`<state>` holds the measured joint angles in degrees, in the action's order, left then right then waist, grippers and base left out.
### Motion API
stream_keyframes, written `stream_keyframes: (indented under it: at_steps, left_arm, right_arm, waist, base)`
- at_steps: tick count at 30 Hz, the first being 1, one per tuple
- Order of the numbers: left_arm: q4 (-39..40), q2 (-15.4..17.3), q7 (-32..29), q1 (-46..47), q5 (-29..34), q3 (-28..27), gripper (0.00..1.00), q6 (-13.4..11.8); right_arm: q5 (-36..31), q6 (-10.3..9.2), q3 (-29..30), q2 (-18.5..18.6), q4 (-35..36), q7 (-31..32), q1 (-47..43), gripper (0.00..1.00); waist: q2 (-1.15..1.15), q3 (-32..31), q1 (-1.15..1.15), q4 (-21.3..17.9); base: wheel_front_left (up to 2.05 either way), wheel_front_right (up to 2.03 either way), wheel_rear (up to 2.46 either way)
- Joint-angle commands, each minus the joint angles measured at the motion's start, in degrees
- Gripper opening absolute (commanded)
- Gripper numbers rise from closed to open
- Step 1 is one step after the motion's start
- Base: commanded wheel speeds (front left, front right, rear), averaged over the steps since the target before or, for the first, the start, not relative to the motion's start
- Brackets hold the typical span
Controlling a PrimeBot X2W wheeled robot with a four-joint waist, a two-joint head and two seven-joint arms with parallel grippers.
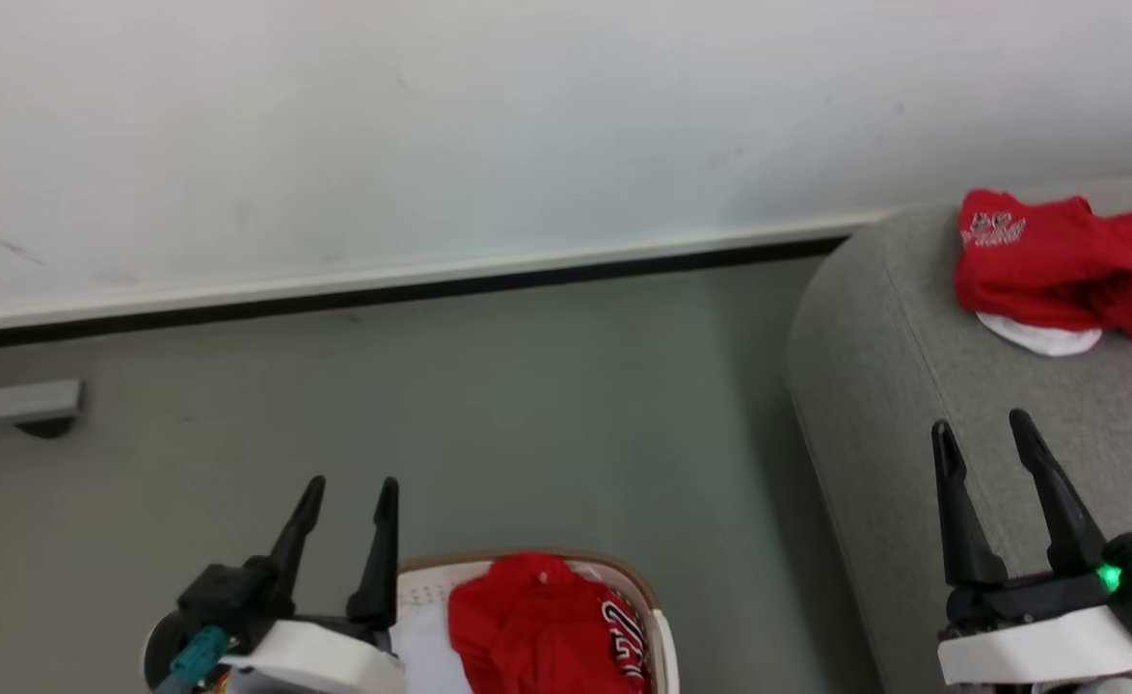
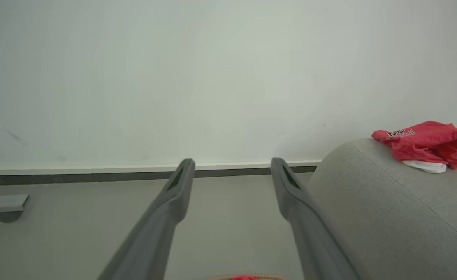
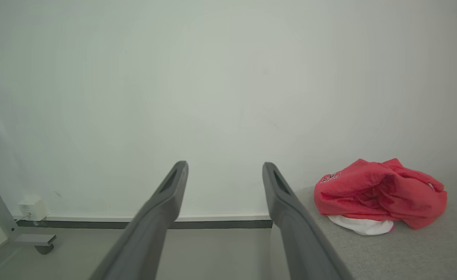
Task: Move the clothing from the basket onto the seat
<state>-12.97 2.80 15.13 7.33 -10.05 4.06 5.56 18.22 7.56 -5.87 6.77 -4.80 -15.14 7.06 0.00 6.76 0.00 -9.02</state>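
Observation:
A crumpled red jersey [image 1: 1067, 265] lies on the grey sofa [image 1: 875, 386] at the upper right, a white piece peeking out beneath it; the same jersey [image 3: 380, 194] sits right of my right fingers, and it [image 2: 427, 144] tops the sofa's rounded end [image 2: 368, 202]. Another red jersey [image 1: 537, 627] with black-and-white numbers fills the white basket [image 1: 614, 569] at the bottom centre. My left gripper [image 1: 349, 492] stands open just left of the basket, empty. Over the sofa's front, my right gripper [image 1: 981, 429] is open and empty.
Grey floor [image 1: 527, 405] stretches between basket and white wall [image 1: 431, 125], with a dark baseboard along its foot. A grey metal stand foot [image 1: 16, 405] sits at the left. A white box [image 3: 32, 208] is fixed low on the wall.

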Motion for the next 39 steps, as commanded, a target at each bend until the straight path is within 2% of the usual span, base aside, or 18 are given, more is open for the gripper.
stream_keyframes:
  at_steps: [1,9,13,22,30,39]
  left_arm:
    - [-1.78,0.23,0.03,1.43,1.13,0.37,1.00,0.30]
    - [-14.57,2.77,-0.77,10.01,2.04,5.36,1.00,1.44]
    - [-21.90,3.80,-3.12,14.65,1.13,7.35,1.00,1.82]
    - [-36.89,6.46,-10.59,23.71,-5.58,16.98,1.00,1.89]
    - [-45.85,10.53,-17.00,29.53,-11.20,25.01,1.00,1.92]
    - [-50.47,14.26,-22.47,33.73,-15.18,32.07,1.00,1.92]
  right_arm:
    - [0.48,-0.14,-0.09,-0.24,0.30,0.01,1.33,1.00]
    - [0.77,-0.14,0.62,-0.88,2.10,0.02,7.05,1.00]
    - [0.53,-0.14,0.74,-1.41,2.92,0.02,10.35,1.00]
    - [1.56,-0.14,3.29,-2.68,4.83,0.02,15.34,1.00]
    - [3.01,-0.14,3.45,-3.78,5.29,0.02,17.45,1.00]
    - [7.02,-0.14,2.39,-3.96,5.01,0.02,18.38,1.00]
  waist:
    - [0.00,3.45,0.00,-2.82]
    - [0.00,12.48,0.00,-7.51]
    - [0.00,16.81,0.00,-9.95]
    - [0.00,25.23,0.00,-14.25]
    - [0.00,31.89,0.00,-17.53]
    - [0.00,36.97,0.00,-20.79]
  base:
    - [0.00,0.00,0.00]
    - [0.00,0.00,0.00]
    - [0.00,0.00,0.00]
    - [0.00,0.00,0.00]
    - [0.00,0.00,0.00]
    - [0.00,0.00,0.00]
